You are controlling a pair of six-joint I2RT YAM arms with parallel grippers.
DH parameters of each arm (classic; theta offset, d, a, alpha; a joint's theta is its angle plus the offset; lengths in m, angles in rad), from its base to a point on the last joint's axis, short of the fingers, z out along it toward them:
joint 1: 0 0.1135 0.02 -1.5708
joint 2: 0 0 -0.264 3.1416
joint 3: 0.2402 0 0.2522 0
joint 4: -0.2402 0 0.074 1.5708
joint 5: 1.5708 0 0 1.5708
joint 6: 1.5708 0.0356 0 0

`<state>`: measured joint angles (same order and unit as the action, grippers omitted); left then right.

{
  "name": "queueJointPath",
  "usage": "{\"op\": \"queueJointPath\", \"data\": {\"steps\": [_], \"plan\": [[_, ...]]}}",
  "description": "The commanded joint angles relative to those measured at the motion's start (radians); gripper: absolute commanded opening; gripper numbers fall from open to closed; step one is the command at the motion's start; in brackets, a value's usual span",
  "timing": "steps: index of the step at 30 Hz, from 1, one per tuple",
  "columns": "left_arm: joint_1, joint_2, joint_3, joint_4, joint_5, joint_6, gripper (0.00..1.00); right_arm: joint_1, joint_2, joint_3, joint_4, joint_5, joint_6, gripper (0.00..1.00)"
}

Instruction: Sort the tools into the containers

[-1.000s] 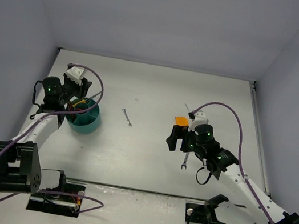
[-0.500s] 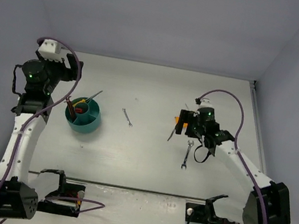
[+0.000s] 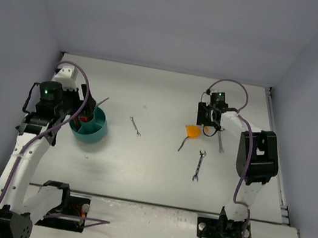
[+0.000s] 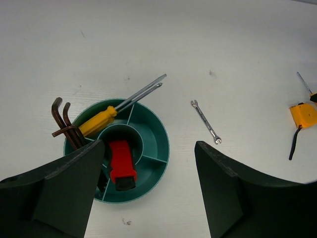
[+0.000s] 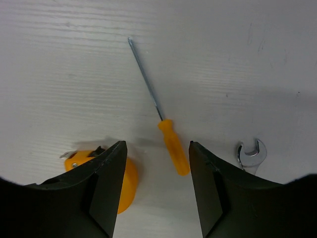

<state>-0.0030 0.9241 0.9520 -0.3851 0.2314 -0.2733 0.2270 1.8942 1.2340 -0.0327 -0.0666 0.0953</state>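
Observation:
The teal bowl (image 3: 97, 133) sits at the left. In the left wrist view the bowl (image 4: 162, 141) holds a red-and-black utility knife (image 4: 121, 162), a yellow-handled screwdriver (image 4: 99, 121) and dark hex keys (image 4: 60, 120). My left gripper (image 3: 84, 110) hovers open and empty over the bowl's left side (image 4: 148, 191). My right gripper (image 3: 209, 120) is open and empty, low over an orange-handled screwdriver (image 5: 173, 148) that lies between its fingers (image 5: 157, 191). The orange-headed tool (image 3: 191, 130) lies just left of it (image 5: 127, 182).
A small silver wrench (image 3: 136, 125) lies mid-table, also in the left wrist view (image 4: 206, 121). A second wrench (image 3: 198, 165) lies in front of the orange-headed tool. A third wrench (image 3: 220, 143) lies right of it, its head in the right wrist view (image 5: 250, 153). Walls enclose three sides.

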Motion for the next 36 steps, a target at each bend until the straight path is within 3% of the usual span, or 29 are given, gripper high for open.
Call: {"op": "queueJointPath", "data": {"steps": [1, 9, 14, 17, 19, 28, 36], "plan": [[-0.022, -0.011, 0.03, 0.025, -0.004, -0.001, 0.7, -0.026, 0.029, 0.082, -0.027, 0.013, -0.092, 0.5], [-0.019, -0.004, 0.032, 0.023, 0.015, -0.003, 0.7, -0.046, 0.087, 0.093, -0.071, -0.018, -0.137, 0.45], [-0.021, 0.012, 0.03, 0.025, 0.026, 0.001, 0.7, -0.046, 0.094, 0.072, -0.073, -0.025, -0.145, 0.24], [-0.034, 0.033, 0.039, 0.026, 0.032, -0.019, 0.7, -0.044, 0.094, 0.062, -0.07, -0.019, -0.152, 0.06], [-0.048, 0.041, 0.048, 0.026, 0.055, -0.051, 0.7, -0.04, 0.077, 0.06, -0.071, -0.015, -0.152, 0.0], [-0.258, 0.081, 0.178, 0.051, 0.097, -0.289, 0.7, 0.11, -0.267, -0.011, 0.018, -0.013, -0.11, 0.0], [-0.437, 0.115, 0.182, 0.301, 0.044, -0.444, 0.7, 0.372, -0.552, -0.165, 0.226, -0.017, -0.004, 0.0]]}}
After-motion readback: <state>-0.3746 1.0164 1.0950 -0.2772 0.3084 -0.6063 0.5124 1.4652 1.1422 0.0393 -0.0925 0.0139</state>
